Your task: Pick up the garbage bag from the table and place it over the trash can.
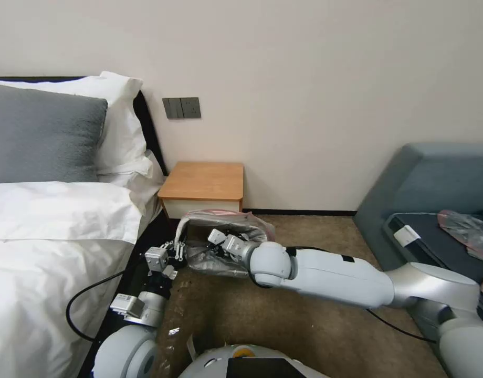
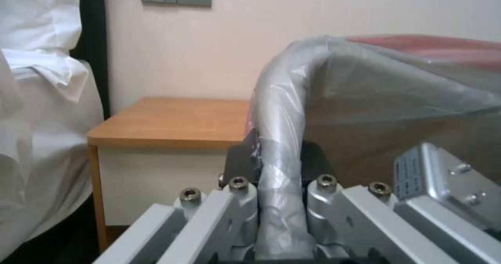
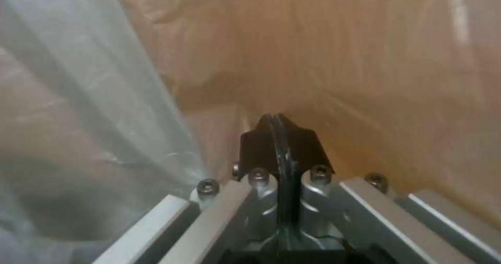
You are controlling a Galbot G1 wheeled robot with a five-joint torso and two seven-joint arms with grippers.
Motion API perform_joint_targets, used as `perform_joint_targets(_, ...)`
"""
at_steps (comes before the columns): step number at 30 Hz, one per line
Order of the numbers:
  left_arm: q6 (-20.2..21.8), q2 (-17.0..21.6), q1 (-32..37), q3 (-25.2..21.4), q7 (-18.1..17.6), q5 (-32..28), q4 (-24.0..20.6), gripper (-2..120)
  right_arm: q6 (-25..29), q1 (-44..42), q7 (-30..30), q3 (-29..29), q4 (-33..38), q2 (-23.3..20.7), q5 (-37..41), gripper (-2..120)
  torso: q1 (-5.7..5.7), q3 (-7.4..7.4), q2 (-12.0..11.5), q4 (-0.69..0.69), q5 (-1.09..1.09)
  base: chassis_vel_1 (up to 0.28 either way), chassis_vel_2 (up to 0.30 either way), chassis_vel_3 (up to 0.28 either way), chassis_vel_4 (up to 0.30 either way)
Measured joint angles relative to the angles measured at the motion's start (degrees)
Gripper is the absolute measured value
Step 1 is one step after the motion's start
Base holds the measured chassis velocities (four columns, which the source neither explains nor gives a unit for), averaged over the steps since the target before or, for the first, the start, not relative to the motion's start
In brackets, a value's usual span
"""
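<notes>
one garbage bag, one hand gripping: left hand

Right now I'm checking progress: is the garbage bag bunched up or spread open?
Spread open. The garbage bag is stretched between the left gripper, shut on its rim, and the right gripper inside it.
</notes>
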Motion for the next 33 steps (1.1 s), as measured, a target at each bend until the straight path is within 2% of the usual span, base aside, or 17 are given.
perform_joint_targets(8,0.02,-0.12,0.09,0.02,0.52,0.81,-0.37,5,-0.03,0.86,1.13,-1.91,-1.82,1.04,0.57,0,0.00,0.00,0.00,0.00,0.00,0.000,0.000,0.000,0.000)
perform_joint_targets(19,-0.04,-0.27,0.13,-0.13,1.56,2.48,-0.47,5,0.03,1.70,1.64,-2.72,-1.40,-0.15,1.63,0,0.00,0.00,0.00,0.00,0.00,0.000,0.000,0.000,0.000)
perform_joint_targets(22,-0.07,-0.41,-0.02,-0.20,1.31,2.20,0.08,5,0.04,1.71,3.05,-2.28,0.02,-0.65,4.15,0,0.00,0.00,0.00,0.00,0.00,0.000,0.000,0.000,0.000)
perform_joint_targets(33,0.05,-1.27,-0.71,-0.04,-1.05,-2.91,4.11,5,2.80,0.51,11.40,4.91,9.51,-4.17,24.18,0,0.00,0.00,0.00,0.01,0.00,0.000,0.000,0.000,0.000)
